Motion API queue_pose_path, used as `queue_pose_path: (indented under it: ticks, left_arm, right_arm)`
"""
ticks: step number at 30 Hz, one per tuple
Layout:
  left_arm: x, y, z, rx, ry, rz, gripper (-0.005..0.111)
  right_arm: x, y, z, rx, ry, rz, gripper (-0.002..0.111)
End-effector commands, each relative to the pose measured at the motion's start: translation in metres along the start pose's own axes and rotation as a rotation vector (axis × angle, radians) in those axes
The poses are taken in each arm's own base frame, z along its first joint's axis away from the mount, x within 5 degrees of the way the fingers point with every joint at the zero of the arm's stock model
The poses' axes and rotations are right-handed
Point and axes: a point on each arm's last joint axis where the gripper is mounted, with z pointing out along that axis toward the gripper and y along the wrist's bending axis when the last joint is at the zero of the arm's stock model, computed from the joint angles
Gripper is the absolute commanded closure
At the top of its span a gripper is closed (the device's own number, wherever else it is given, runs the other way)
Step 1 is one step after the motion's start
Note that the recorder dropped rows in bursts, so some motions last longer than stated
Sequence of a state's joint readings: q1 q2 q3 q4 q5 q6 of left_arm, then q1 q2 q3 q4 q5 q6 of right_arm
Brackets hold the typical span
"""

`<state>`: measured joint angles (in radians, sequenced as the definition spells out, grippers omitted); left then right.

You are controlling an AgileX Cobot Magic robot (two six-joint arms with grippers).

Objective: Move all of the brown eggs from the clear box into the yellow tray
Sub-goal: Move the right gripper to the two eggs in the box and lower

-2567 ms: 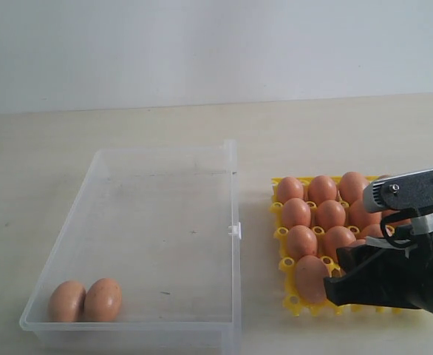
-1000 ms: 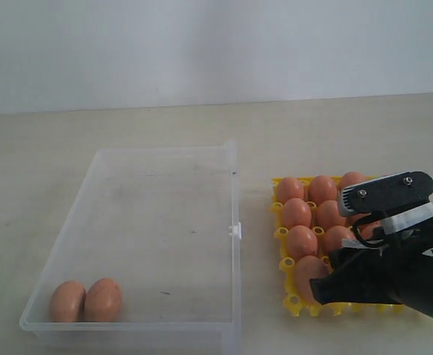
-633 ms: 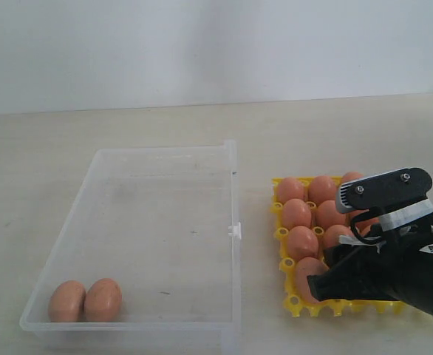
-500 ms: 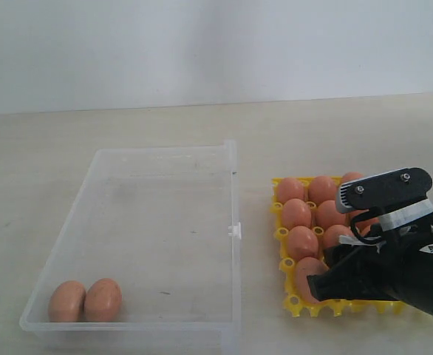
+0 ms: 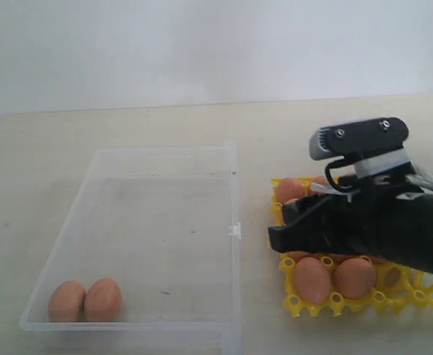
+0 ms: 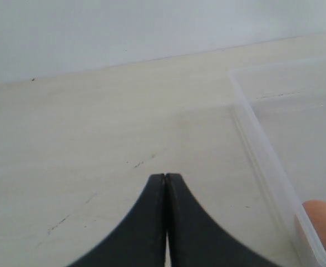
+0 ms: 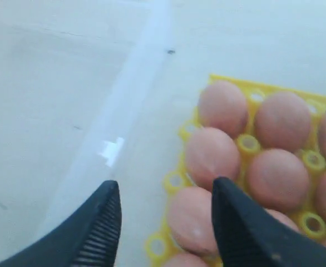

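Right claw [image 5: 279,235] up off the tray, half open, empty

Two brown eggs [image 5: 103,299] are left in the clear box [image 5: 235,185], touching, in its near left corner. The others sit in the yellow tray [image 5: 290,303]. Its near row now shows two eggs side by side, with bare cells at the near right. A moment ago the right claw was low over that row; it has since lifted and swung toward the box, nothing between its jaws. Reads as an egg just dropped off, arm heading back. Probably two trips remain. Left claw [image 6: 166,179] is pressed shut, holding nothing, over bare table [image 6: 96,139] just outside the box wall.
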<state>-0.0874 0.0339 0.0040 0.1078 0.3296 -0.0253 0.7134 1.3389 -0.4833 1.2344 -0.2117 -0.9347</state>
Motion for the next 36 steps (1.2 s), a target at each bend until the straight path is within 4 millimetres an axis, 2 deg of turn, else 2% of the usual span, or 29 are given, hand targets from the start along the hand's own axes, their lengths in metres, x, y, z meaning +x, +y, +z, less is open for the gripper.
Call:
queue_pose_path:
  ticks: [1, 5, 6, 11, 19, 21, 31, 36]
  left_arm:
    - [-0.003, 0.000, 0.000, 0.004, -0.017, -0.007, 0.107]
    - [-0.003, 0.000, 0.000, 0.004, -0.017, -0.007, 0.107]
    - [-0.003, 0.000, 0.000, 0.004, -0.017, -0.007, 0.107]
    - [-0.003, 0.000, 0.000, 0.004, -0.017, -0.007, 0.107]
    - [-0.003, 0.000, 0.000, 0.004, -0.017, -0.007, 0.107]
    - [-0.003, 0.000, 0.000, 0.004, -0.017, -0.007, 0.107]
    - [-0.003, 0.000, 0.000, 0.004, -0.017, -0.007, 0.107]
    - [-0.003, 0.000, 0.000, 0.004, -0.017, -0.007, 0.107]
  right_arm:
    - [-0.028, 0.029, -0.004, -0.225, 0.013, -0.082, 0.080]
    - [-0.054, 0.056, -0.002, -0.405, 0.093, -0.165, 0.108]
    - [-0.057, 0.060, 0.002, -0.429, 0.130, -0.174, 0.108]
    - [-0.084, 0.081, 0.029, -0.488, 0.232, -0.170, 0.098]
    - [-0.100, 0.110, 0.085, -0.538, 0.449, -0.117, 0.060]
    - [-0.099, 0.118, 0.099, -0.547, 0.492, -0.096, 0.055]
    - [-0.092, 0.152, 0.154, -0.524, 0.614, 0.064, 0.055]
    - [-0.077, 0.150, 0.171, -0.465, 0.681, 0.121, 0.055]
